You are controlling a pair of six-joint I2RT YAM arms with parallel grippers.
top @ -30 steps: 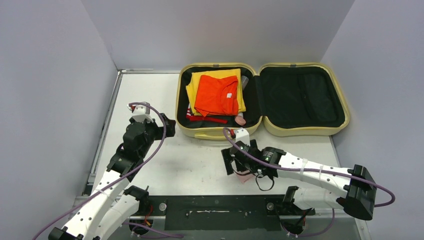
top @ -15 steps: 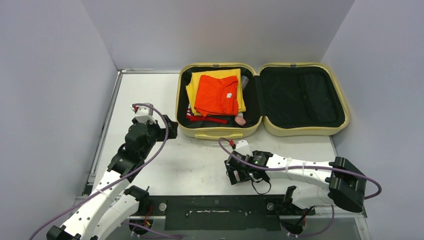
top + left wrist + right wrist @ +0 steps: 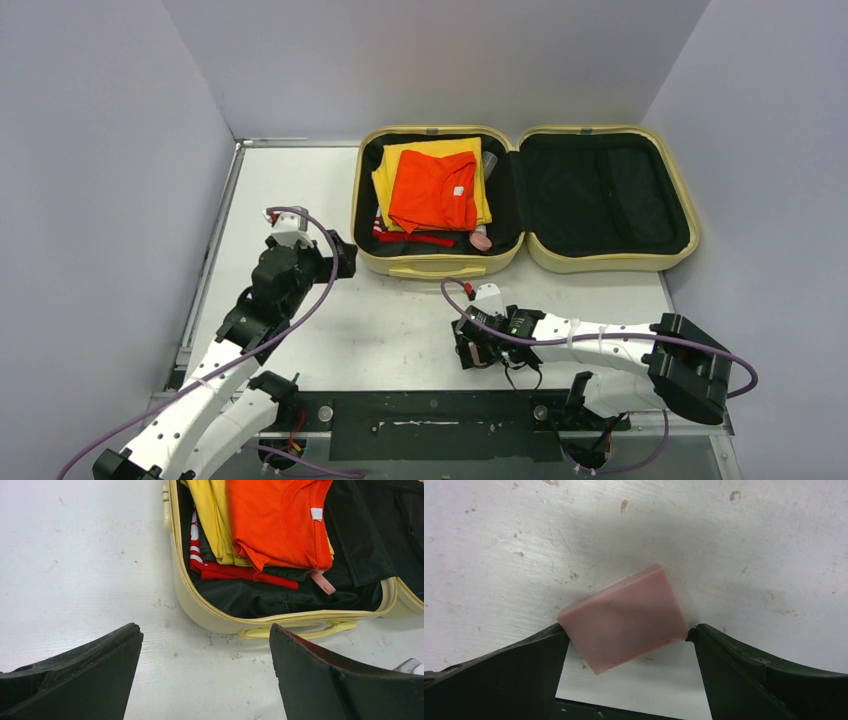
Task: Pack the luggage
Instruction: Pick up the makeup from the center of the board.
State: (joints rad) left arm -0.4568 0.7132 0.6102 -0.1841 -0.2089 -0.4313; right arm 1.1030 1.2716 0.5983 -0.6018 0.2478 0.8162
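Toward the far side of the scuffed white table (image 3: 300, 180) we see the pale yellow hard-shell luggage (image 3: 600, 264) lying open, black fabric lining (image 3: 600, 200) showing, with a folded orange T-shirt (image 3: 435, 190) atop a folded yellow garment (image 3: 400, 160) in its left half. Near the arm bases (image 3: 585, 392) our right gripper (image 3: 628, 632) stands wide, fingertips (image 3: 558, 634) at either edge of a flat smooth pink rectangular block (image 3: 624, 615). Our left gripper (image 3: 203, 630) gapes empty beside the luggage's rounded near-left corner.

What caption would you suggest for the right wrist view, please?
Right pincer straddling a pink block on the white table, fingertips at its edges.
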